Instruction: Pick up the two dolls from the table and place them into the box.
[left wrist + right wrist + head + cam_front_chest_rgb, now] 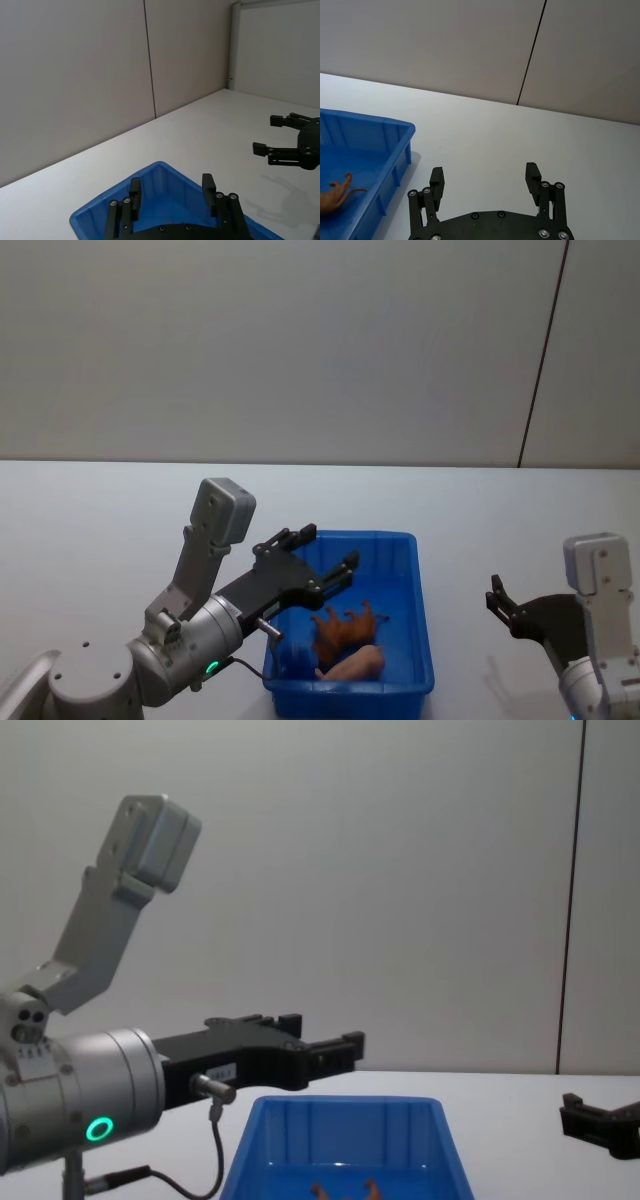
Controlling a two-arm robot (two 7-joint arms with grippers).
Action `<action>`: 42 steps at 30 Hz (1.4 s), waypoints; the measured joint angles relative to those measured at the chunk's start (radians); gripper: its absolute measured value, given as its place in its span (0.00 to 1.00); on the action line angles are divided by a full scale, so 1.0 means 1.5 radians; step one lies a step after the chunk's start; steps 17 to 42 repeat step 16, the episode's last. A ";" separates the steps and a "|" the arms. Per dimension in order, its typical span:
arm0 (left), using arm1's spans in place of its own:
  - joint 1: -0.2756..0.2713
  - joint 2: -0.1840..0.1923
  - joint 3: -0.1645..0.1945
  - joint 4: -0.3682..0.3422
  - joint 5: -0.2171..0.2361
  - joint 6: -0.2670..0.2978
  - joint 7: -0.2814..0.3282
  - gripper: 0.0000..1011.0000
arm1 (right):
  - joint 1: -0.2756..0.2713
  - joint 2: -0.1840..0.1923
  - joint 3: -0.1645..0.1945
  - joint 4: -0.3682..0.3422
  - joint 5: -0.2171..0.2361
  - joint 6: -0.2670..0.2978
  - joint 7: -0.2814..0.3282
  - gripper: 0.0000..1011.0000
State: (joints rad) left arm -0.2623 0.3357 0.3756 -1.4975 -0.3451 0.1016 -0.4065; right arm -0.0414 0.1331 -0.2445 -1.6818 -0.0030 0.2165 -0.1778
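Down at the near end of the blue box (420, 635), both dolls are lying on its floor. The pale pinkish doll (355, 665) sits closest to the robot, tucked by the near wall, and the reddish-brown doll (345, 628) lies just beyond it, touching or very nearly so. The right wrist view catches that brown figure too, spindly limbs splayed on the blue floor. The chest view shows only its upper tips poking up at the bottom edge of the picture.

Over the box's left side hangs the left hand (320, 558), reaching in from the robot's left, fingers spread wide apart and holding nothing. In the left wrist view its two black fingers (134, 192) stand well separated with the box's far corner showing between them. It sits above the rim, not down inside, as the chest view makes clear: the dark hand floats over the box's left edge.

Off to the right, well apart from the box, the right hand (503, 608) hovers over the bare white counter (100, 520), casting a faint shadow beneath. Its fingers are also parted wide, empty, and point toward the far side of the counter. The left wrist view picks it up farther off, jaws gaping.

Beyond everything, the counter runs back to a plain grey wall (300, 340) with one dark vertical seam.
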 joint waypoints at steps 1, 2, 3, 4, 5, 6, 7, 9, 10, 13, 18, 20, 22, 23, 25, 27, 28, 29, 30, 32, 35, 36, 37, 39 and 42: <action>-0.002 -0.001 0.001 0.003 -0.001 -0.001 -0.008 0.73 | 0.000 0.000 0.000 0.000 0.000 0.000 0.000 0.99; -0.003 -0.002 0.001 0.004 -0.001 -0.002 -0.011 0.79 | 0.000 0.000 0.000 0.000 0.000 0.000 0.000 0.99; -0.004 -0.003 0.002 0.006 -0.002 -0.003 -0.018 0.80 | 0.000 0.000 0.000 0.000 0.000 0.000 0.000 0.99; -0.004 -0.003 0.002 0.006 -0.002 -0.003 -0.018 0.82 | 0.000 0.000 0.000 0.000 0.000 0.000 0.000 0.99; -0.005 -0.003 0.002 0.007 -0.002 -0.003 -0.021 0.87 | 0.000 0.000 0.000 0.000 0.000 0.000 0.000 0.99; -0.006 -0.004 0.002 0.009 -0.003 -0.004 -0.027 0.89 | 0.000 0.000 0.000 0.000 0.000 0.000 0.000 0.99; -0.008 -0.005 0.003 0.011 -0.004 -0.004 -0.032 0.92 | 0.000 0.000 0.000 0.000 0.000 0.000 0.000 0.99; -0.009 -0.005 0.003 0.012 -0.004 -0.005 -0.036 0.97 | 0.000 0.000 0.000 0.000 0.000 0.000 0.000 0.99; -0.010 -0.006 0.003 0.014 -0.005 -0.006 -0.040 0.99 | 0.000 0.000 0.000 0.000 0.000 0.000 0.000 0.99; -0.011 -0.007 0.004 0.015 -0.005 -0.006 -0.045 0.99 | 0.000 0.000 0.000 0.000 0.000 0.000 0.000 0.99; -0.012 -0.007 0.004 0.017 -0.006 -0.007 -0.050 0.99 | 0.000 0.000 0.000 0.000 0.000 0.000 0.000 0.99; -0.012 -0.007 0.004 0.017 -0.006 -0.007 -0.050 0.99 | 0.000 0.000 0.000 0.000 0.000 0.000 0.000 0.99; -0.012 -0.007 0.004 0.017 -0.006 -0.007 -0.050 0.99 | 0.000 0.000 0.000 0.000 0.000 0.000 0.000 0.99; -0.012 -0.007 0.004 0.017 -0.006 -0.007 -0.050 0.99 | 0.000 0.000 0.000 0.000 0.000 0.000 0.000 0.99; -0.012 -0.007 0.004 0.017 -0.006 -0.007 -0.050 0.99 | 0.000 0.000 0.000 0.000 0.000 0.000 0.000 0.99; -0.012 -0.007 0.004 0.017 -0.006 -0.007 -0.050 0.99 | 0.000 0.000 0.000 0.000 0.000 0.000 0.000 0.99; -0.012 -0.007 0.004 0.017 -0.006 -0.007 -0.050 0.99 | 0.000 0.000 0.000 0.000 0.000 0.000 0.000 0.99; -0.012 -0.007 0.004 0.017 -0.006 -0.007 -0.050 0.99 | 0.000 0.000 0.000 0.000 0.000 0.000 0.000 0.99; -0.012 -0.007 0.004 0.017 -0.006 -0.007 -0.050 0.99 | 0.000 0.000 0.000 0.000 0.000 0.000 0.000 0.99; -0.012 -0.007 0.004 0.017 -0.006 -0.007 -0.050 0.99 | 0.000 0.000 0.000 0.000 0.000 0.000 0.000 0.99; -0.012 -0.007 0.004 0.017 -0.006 -0.007 -0.050 0.99 | 0.000 0.000 0.000 0.000 0.000 0.000 0.000 0.99; -0.012 -0.007 0.004 0.017 -0.006 -0.007 -0.050 0.99 | 0.000 0.000 0.000 0.000 0.000 0.000 0.000 0.99; -0.012 -0.007 0.004 0.017 -0.006 -0.007 -0.050 0.99 | 0.000 0.000 0.000 0.000 0.000 0.000 0.000 0.99; -0.012 -0.007 0.004 0.017 -0.006 -0.007 -0.050 0.99 | 0.000 0.000 0.000 0.000 0.000 0.000 0.000 0.99; -0.012 -0.007 0.004 0.017 -0.006 -0.007 -0.050 0.99 | 0.000 0.000 0.000 0.000 0.000 0.000 0.000 0.99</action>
